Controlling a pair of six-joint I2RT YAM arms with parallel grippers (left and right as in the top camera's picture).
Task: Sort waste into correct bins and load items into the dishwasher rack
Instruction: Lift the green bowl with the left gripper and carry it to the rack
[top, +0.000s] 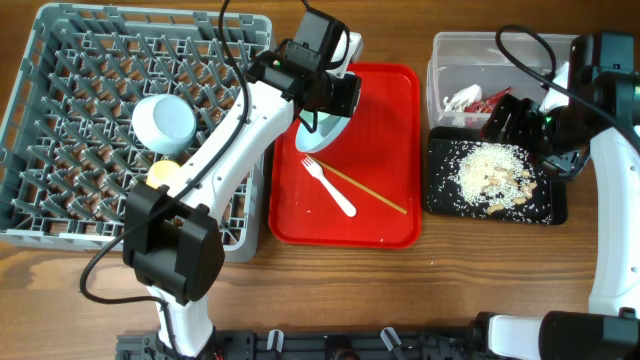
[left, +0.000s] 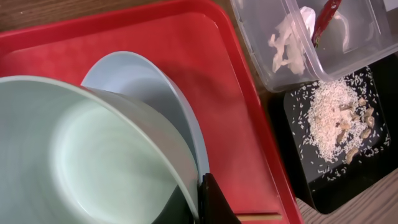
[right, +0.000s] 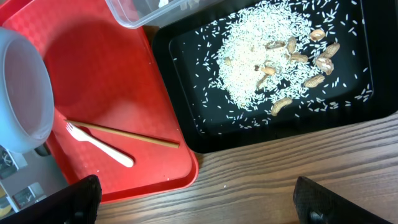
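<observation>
Overhead view showed the rack (top: 40, 232) left of the red tray (top: 385, 110), with one bowl (top: 163, 120) and the yellow cup (top: 163, 172) already inside. My left gripper (top: 318, 110) was clamped on the second bowl (left: 93, 162) above the red tray's far left corner, so I judged loading was in hand. Next it needed carrying left off the red tray and setting among free pegs. On the red tray's middle lay the fork (top: 330, 187) and a chopstick (top: 365, 188). My right gripper (right: 202, 202), spread wide and empty, hung right of the red tray, over the black tray (top: 440, 205).
</observation>
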